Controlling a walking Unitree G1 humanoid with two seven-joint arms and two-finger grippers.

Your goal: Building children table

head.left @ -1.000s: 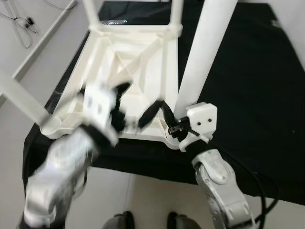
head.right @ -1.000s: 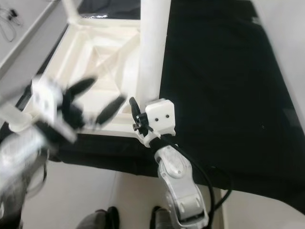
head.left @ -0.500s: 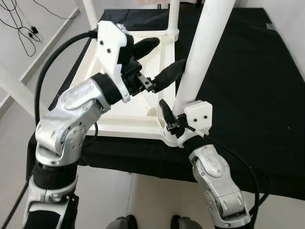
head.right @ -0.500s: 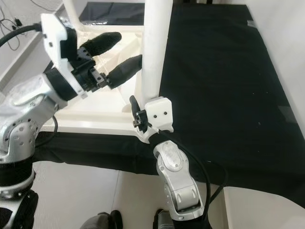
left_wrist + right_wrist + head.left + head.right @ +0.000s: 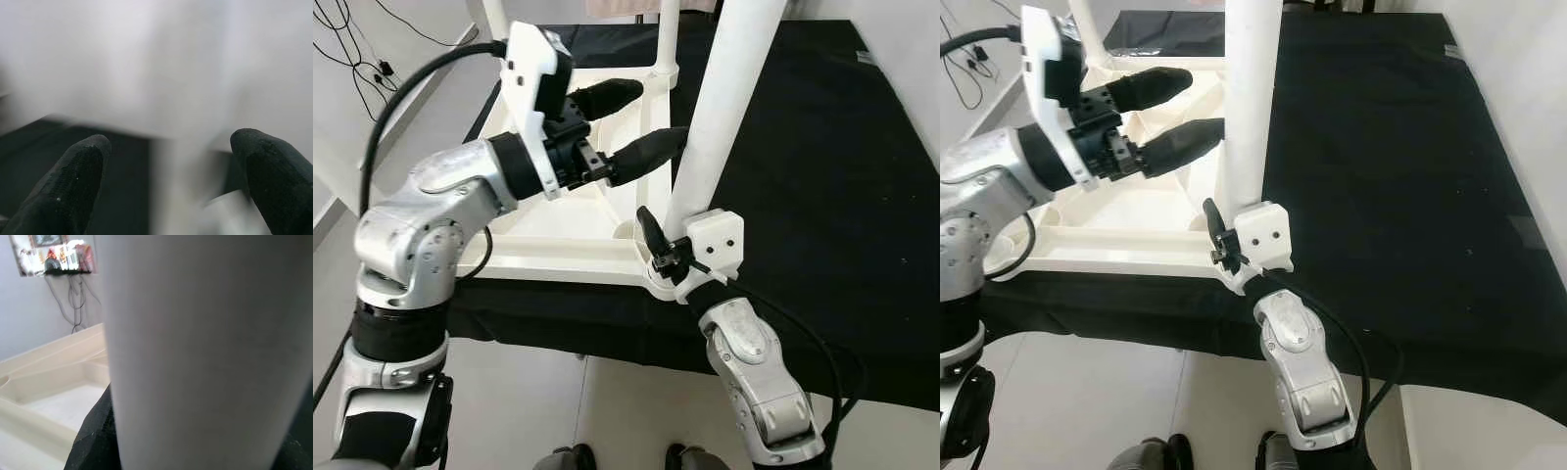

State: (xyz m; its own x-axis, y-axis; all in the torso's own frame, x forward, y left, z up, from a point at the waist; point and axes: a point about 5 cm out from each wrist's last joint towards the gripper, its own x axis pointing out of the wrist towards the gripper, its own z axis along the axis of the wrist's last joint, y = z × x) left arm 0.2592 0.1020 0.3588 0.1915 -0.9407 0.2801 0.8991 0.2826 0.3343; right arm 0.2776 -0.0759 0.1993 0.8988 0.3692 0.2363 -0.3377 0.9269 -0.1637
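Note:
A white plastic children's table point(image 5: 548, 257) lies upside down on a black cloth, its legs pointing up. My right gripper point(image 5: 668, 233) is shut on the base of the near right leg point(image 5: 724, 98), at the table's front corner. In the right wrist view that leg point(image 5: 205, 352) stands between the black fingers point(image 5: 93, 440). My left gripper point(image 5: 656, 113) is raised over the table's underside and open. Its lower fingertip is right at the same leg, higher up. In the left wrist view both fingertips point(image 5: 73, 181) stand wide apart, with the blurred white leg point(image 5: 186, 98) ahead of them.
Two more legs point(image 5: 494, 20) point(image 5: 668, 34) rise at the table's far corners. The black cloth point(image 5: 822, 147) stretches bare to the right. Pale floor tiles point(image 5: 607, 411) lie below the front edge, with cables point(image 5: 352, 39) on the wall at the far left.
My left arm swung up from near the table's front edge to the near right leg, and its open fingers now reach that leg. The right gripper kept its hold.

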